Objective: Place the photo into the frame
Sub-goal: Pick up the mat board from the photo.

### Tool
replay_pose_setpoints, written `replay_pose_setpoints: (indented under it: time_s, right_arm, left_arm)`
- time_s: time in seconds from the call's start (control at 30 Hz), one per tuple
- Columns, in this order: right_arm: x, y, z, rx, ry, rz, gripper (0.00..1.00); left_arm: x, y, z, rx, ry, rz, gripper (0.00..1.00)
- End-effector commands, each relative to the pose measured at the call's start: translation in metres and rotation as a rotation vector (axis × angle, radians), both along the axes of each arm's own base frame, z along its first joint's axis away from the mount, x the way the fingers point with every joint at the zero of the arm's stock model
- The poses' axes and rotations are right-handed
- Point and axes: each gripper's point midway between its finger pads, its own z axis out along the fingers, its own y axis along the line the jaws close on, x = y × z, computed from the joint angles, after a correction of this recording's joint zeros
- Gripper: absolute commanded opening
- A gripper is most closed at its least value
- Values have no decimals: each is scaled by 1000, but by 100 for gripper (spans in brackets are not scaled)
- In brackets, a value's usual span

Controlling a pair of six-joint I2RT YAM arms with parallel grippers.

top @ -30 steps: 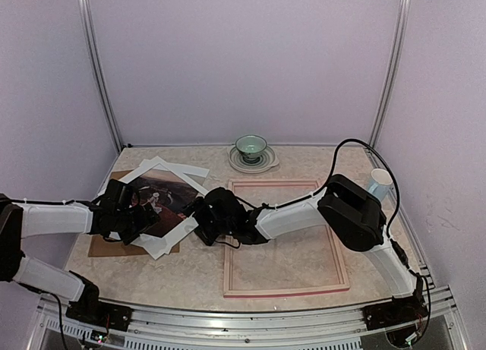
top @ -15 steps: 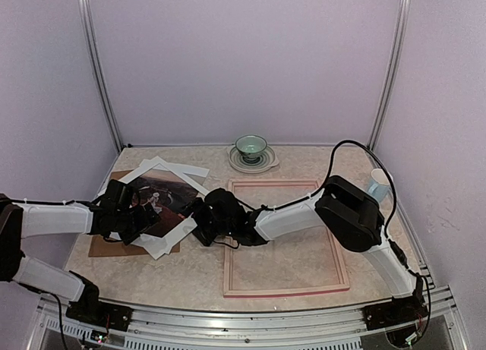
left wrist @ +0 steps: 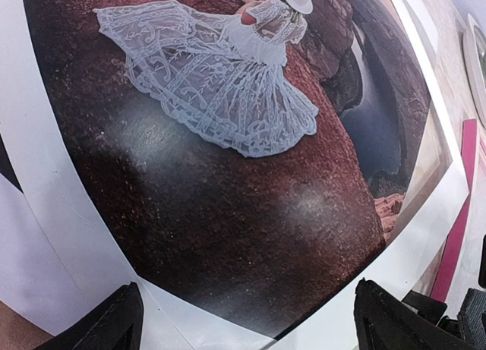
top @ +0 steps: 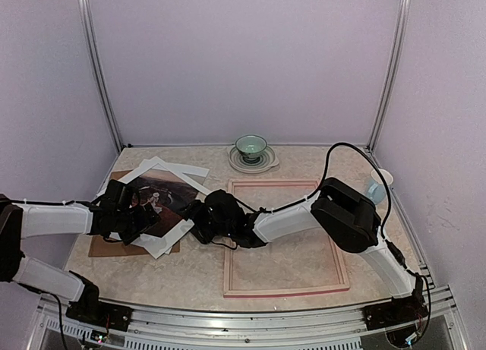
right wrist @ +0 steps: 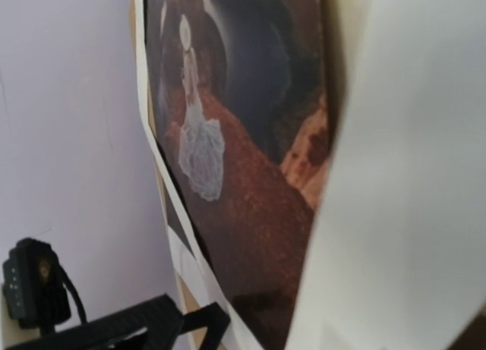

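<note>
The photo [top: 162, 192], a figure in a white dress on brown rock, lies under a white mat border [top: 168, 236] on a brown backing board [top: 102, 246] at the left. It fills the left wrist view [left wrist: 228, 175] and shows edge-on in the right wrist view [right wrist: 250, 190]. My left gripper [top: 139, 213] hovers over the photo's near corner, open and empty, its fingertips [left wrist: 121, 323] wide apart. My right gripper [top: 196, 217] is at the mat's right edge; its fingers are hidden and the mat [right wrist: 410, 213] looms blurred close to the camera. The pink frame [top: 228, 244] lies flat to the right.
A green bowl [top: 251, 146] on a saucer [top: 264, 166] stands at the back centre. A pale cup [top: 377, 184] stands by the right wall. The frame's pink edge [left wrist: 456, 236] lies close to the mat. Enclosure walls bound the table.
My right arm has crept left, bringing its gripper closer onto the mat's right edge. The left arm, photo and frame have not moved.
</note>
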Motion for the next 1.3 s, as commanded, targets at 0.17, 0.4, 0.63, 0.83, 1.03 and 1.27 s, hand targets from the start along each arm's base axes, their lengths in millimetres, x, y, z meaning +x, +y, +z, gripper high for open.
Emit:
replay_pose_setpoints:
  time_s: [0.17,0.4,0.63,0.83,1.03,1.27]
  right_arm:
    - [23,-9,16,-34,-166,-25,55]
    - [31,-6,15,-66,-222,-18,22]
    - [29,-7,13,-45,-221,-20,0]
    - [27,-22,21,-10,-211,-62,0]
    - [19,-49,37,-22,-216,-115,0]
    - [4,-77,69,-34,-267,-158,0]
  left_arm:
    - [-12,-1,-11,7,46,-22,95]
    - [-13,0,-10,10,46,-22,95]
    - [-10,3,2,15,13,-12,95]
    - [-1,5,29,16,-54,-2,96]
    - [7,6,79,2,-185,8,97]
    - [6,7,105,20,-245,4,98]
